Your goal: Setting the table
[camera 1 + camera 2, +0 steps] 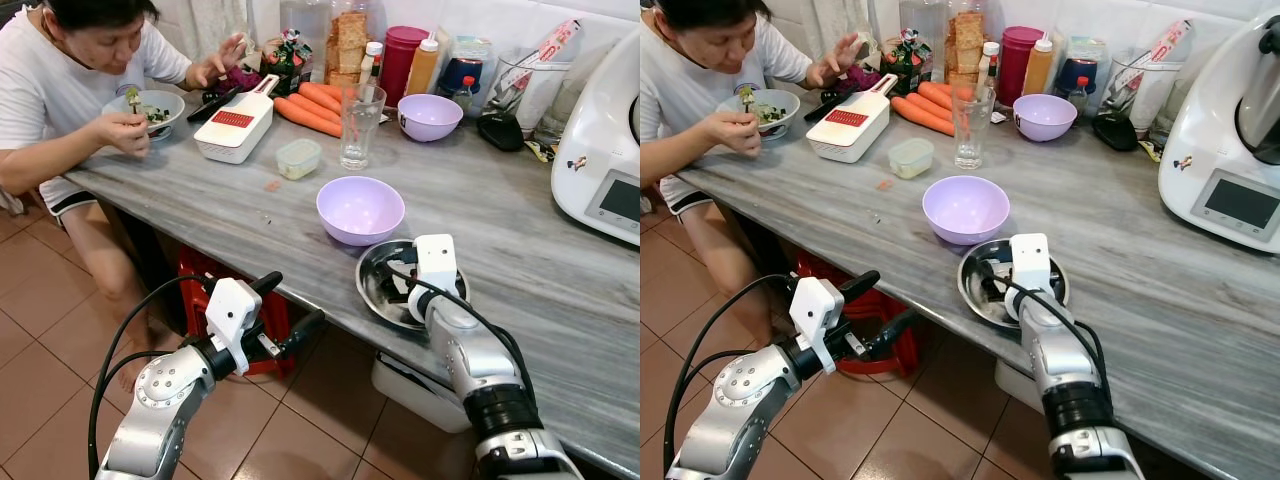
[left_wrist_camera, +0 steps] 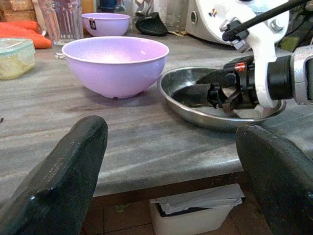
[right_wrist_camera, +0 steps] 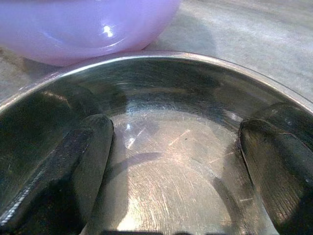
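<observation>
A shallow steel plate (image 1: pixel 376 268) lies near the front edge of the grey counter (image 1: pixel 520 230). Just behind it stands an empty lilac bowl (image 1: pixel 360 208), close to its rim. My right gripper (image 1: pixel 402 287) reaches down into the plate. It is open, and its black fingers (image 3: pixel 83 161) rest on the plate's bottom with nothing between them. My left gripper (image 1: pixel 298 298) hovers open just off the counter's edge, left of the plate. It points at the bowl (image 2: pixel 115 63) and the plate (image 2: pixel 195 115).
A person (image 1: pixel 70 80) sits at the counter's far left, eating from a bowl (image 1: pixel 170 100). A glass (image 1: pixel 360 125), small lidded container (image 1: pixel 298 158), white grater (image 1: pixel 238 120), carrots (image 1: pixel 310 108), second lilac bowl (image 1: pixel 430 116) and jars stand behind. A white appliance (image 1: pixel 605 140) is on the right, a red stool (image 1: pixel 205 290) underneath.
</observation>
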You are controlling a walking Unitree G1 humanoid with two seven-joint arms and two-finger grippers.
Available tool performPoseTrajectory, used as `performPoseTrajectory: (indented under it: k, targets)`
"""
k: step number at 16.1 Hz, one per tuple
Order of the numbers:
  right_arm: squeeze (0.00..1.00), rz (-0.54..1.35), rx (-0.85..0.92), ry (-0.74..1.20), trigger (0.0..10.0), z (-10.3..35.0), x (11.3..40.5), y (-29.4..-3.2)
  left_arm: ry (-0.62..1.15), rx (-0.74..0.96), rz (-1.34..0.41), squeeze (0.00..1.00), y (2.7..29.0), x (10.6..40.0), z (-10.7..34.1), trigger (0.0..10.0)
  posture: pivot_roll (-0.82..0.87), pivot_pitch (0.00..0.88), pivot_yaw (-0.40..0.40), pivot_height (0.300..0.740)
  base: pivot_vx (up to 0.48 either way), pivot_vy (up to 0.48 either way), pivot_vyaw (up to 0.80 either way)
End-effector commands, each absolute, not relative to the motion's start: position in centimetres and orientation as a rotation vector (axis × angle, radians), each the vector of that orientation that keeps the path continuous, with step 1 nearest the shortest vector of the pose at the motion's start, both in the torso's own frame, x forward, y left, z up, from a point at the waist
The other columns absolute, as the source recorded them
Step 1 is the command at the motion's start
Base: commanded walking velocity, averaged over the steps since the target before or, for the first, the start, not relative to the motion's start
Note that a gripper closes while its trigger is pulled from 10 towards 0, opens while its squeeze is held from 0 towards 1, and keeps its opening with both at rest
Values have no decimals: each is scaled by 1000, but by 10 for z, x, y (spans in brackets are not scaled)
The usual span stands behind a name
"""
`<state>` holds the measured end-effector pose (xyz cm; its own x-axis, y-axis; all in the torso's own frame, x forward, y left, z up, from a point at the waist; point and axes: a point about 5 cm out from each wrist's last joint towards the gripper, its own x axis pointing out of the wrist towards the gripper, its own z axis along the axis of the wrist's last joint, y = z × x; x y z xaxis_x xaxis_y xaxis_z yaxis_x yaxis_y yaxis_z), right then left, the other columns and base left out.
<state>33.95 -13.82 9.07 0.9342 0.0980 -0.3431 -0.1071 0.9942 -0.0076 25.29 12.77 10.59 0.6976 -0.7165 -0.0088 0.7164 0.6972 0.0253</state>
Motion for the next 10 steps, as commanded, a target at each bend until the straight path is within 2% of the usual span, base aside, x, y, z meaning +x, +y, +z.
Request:
performPoseTrajectory:
  k: [1,6,10]
  targets:
    - [0,84,-18,341,10000,93,343,-142,0,36,-803,0,127,252,106,10000,23,41,-42,740,0,0,0]
    - [0,111,4,296,10000,101,335,-144,1,36,-803,0,128,252,106,10000,23,44,-42,740,0,0,0]
    - [0,121,13,180,10000,116,316,-157,4,38,-808,0,129,251,105,10000,9,38,-39,740,0,0,0]
